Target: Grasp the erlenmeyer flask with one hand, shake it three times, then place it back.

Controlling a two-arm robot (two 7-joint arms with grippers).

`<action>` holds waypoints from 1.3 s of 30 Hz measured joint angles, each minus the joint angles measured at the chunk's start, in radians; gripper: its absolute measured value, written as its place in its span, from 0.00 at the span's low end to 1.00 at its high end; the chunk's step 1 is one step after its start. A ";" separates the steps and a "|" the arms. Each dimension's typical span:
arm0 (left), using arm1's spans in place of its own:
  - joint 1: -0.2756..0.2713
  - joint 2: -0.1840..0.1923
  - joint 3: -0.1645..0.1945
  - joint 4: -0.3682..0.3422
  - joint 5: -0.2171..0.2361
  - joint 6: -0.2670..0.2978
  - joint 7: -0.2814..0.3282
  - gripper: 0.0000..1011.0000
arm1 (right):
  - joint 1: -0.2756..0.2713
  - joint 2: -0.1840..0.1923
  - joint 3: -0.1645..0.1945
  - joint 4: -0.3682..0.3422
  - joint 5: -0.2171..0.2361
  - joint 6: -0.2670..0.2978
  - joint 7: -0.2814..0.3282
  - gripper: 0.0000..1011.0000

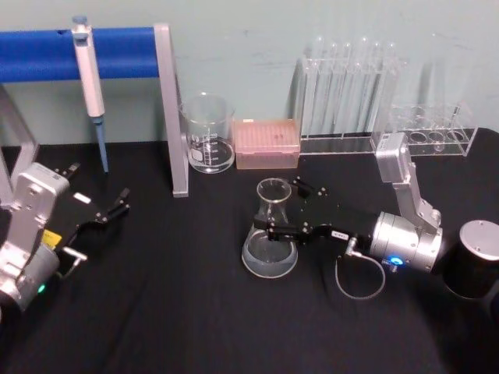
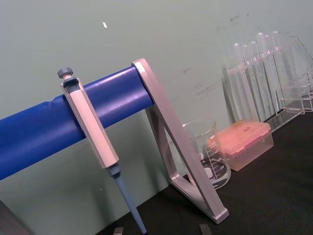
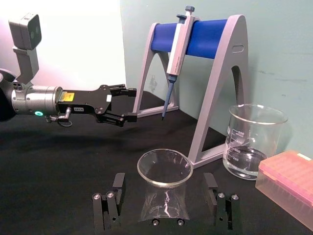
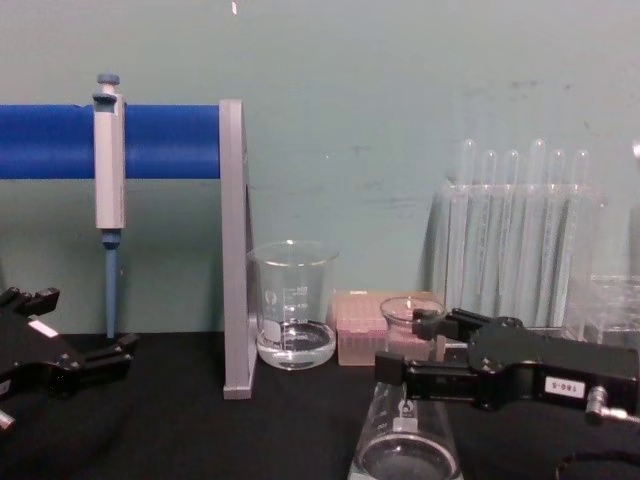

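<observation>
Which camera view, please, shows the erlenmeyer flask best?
The head view: the erlenmeyer flask shows whole, right gripper open around its neck. Chest view crops its base; right wrist view looks down onto its rim.

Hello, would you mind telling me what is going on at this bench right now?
The right gripper sits open around the neck of the erlenmeyer flask, one finger on each side with a gap, so nothing is gripped yet. The flask stands upright on the black table, in front of the pink tip box. The left gripper hangs open and idle at the left, near the pipette stand.
</observation>
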 joint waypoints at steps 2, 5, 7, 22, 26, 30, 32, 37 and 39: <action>0.000 0.000 0.000 0.000 0.000 0.000 0.000 0.99 | -0.001 0.000 0.000 -0.001 0.002 0.002 -0.002 0.99; 0.000 0.000 0.000 0.000 0.000 0.000 0.000 0.99 | -0.002 0.000 0.001 -0.002 0.002 0.008 -0.009 0.99; 0.000 0.000 0.000 0.000 0.000 0.000 0.000 0.99 | -0.002 -0.001 0.001 -0.002 0.002 0.012 -0.013 0.99; 0.000 0.000 0.000 0.000 0.000 0.000 0.000 0.99 | -0.002 -0.002 0.002 -0.002 0.001 0.019 -0.021 0.99; 0.000 0.000 0.000 0.000 0.000 0.000 0.000 0.99 | -0.003 -0.002 0.002 -0.002 0.001 0.019 -0.021 0.99; 0.000 0.000 0.000 0.000 0.000 0.000 0.000 0.99 | -0.003 -0.002 0.001 -0.002 0.001 0.019 -0.021 0.99; 0.000 0.000 0.000 0.000 0.000 0.000 0.000 0.99 | -0.002 -0.002 0.001 -0.002 0.001 0.019 -0.021 0.99; 0.000 0.000 0.000 0.000 0.000 0.000 0.000 0.99 | -0.002 -0.002 0.001 -0.002 0.001 0.018 -0.021 0.99; 0.000 0.000 0.000 0.000 0.000 0.000 0.000 0.99 | -0.003 -0.002 0.001 -0.002 0.001 0.018 -0.020 0.99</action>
